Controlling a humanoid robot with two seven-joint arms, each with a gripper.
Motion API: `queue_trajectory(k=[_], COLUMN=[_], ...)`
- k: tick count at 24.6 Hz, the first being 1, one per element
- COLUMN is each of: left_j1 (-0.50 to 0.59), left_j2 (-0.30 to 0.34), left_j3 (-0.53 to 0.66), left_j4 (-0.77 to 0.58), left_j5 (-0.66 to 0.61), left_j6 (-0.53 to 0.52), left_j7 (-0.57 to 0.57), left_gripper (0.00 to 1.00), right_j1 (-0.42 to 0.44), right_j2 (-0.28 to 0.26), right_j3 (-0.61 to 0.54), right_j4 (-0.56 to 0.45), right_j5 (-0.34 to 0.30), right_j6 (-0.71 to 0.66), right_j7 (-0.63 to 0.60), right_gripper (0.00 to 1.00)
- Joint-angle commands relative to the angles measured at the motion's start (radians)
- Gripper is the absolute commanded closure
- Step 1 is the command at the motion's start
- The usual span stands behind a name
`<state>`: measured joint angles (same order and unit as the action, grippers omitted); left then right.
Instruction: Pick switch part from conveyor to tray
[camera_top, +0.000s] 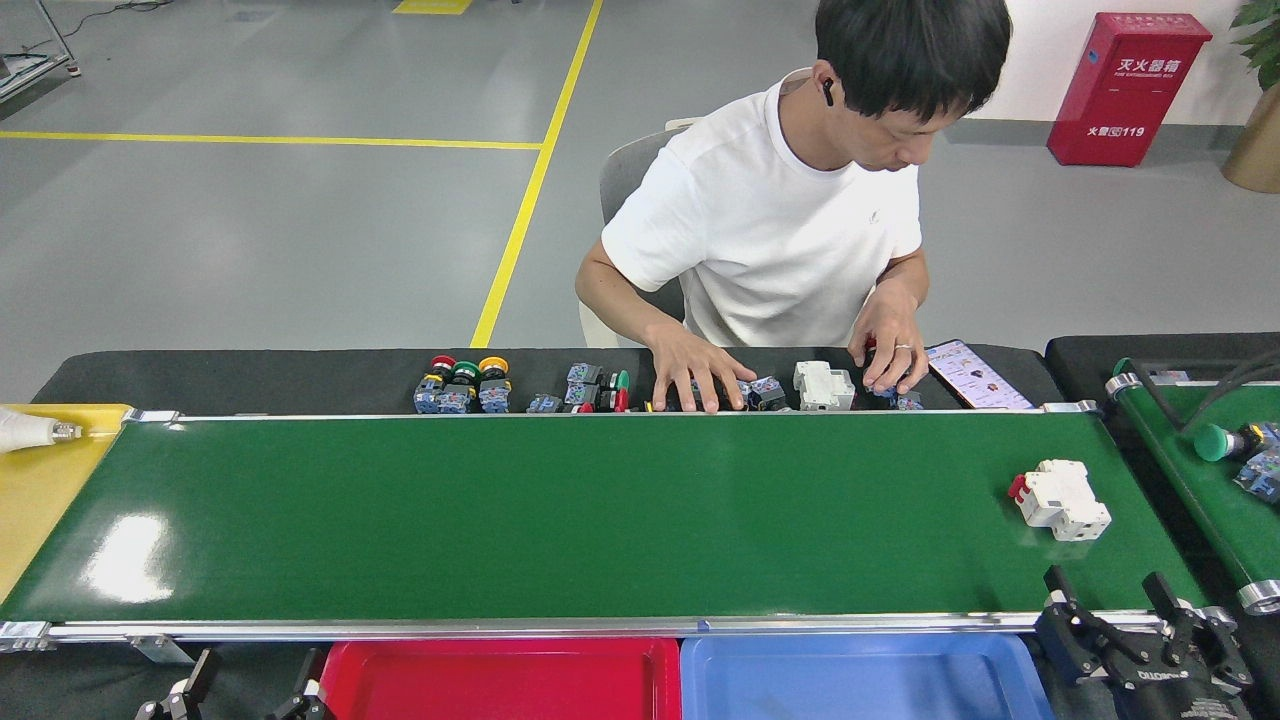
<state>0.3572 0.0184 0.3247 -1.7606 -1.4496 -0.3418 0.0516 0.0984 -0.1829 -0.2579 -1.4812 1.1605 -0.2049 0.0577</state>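
Note:
A white switch part (1060, 498) with a red lever lies on its side on the conveyor (560, 510), near the belt's right end. My right gripper (1110, 603) is open at the near rail, just in front of that part and a little to its right, with nothing between its black fingers (1062, 598). My left gripper (255, 682) shows only its two finger tips at the bottom left, spread open and holding nothing. A red tray (500, 680) and a blue tray (860, 682) sit side by side below the near rail.
A person sits behind the belt, both hands (695, 372) among a row of push-button parts (462, 385) and a white breaker (822, 385). A phone (975, 375) lies beside them. A second green belt (1215, 495) on the right carries a green button (1225, 440). A yellow tray (35, 490) is at the left.

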Motion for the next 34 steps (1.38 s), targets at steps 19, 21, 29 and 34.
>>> queue_trajectory(k=[19, 21, 29, 34], left_j1=[-0.009, -0.011, -0.008, -0.003], left_j2=[0.008, 0.008, 0.008, 0.008], left_j3=[-0.004, -0.004, 0.002, 0.007], left_j4=[-0.011, -0.011, -0.011, -0.011], left_j5=[0.000, -0.002, 0.000, 0.000], left_j6=[-0.003, -0.002, -0.002, -0.002], left_j7=[0.004, 0.004, 0.004, 0.004], left_gripper=[0.00, 0.00, 0.00, 0.00], right_j1=[-0.362, -0.368, -0.364, -0.209], right_j2=[0.010, 0.005, 0.010, 0.006], right_j3=[0.295, 0.307, 0.313, 0.313], right_j4=[0.331, 0.329, 0.263, -0.022], right_j5=[0.044, 0.036, 0.030, -0.051], right_j6=[0.194, 0.182, 0.091, -0.057], right_j7=[-0.001, -0.001, 0.005, 0.021], right_gripper=[0.07, 0.33, 0.77, 0.77])
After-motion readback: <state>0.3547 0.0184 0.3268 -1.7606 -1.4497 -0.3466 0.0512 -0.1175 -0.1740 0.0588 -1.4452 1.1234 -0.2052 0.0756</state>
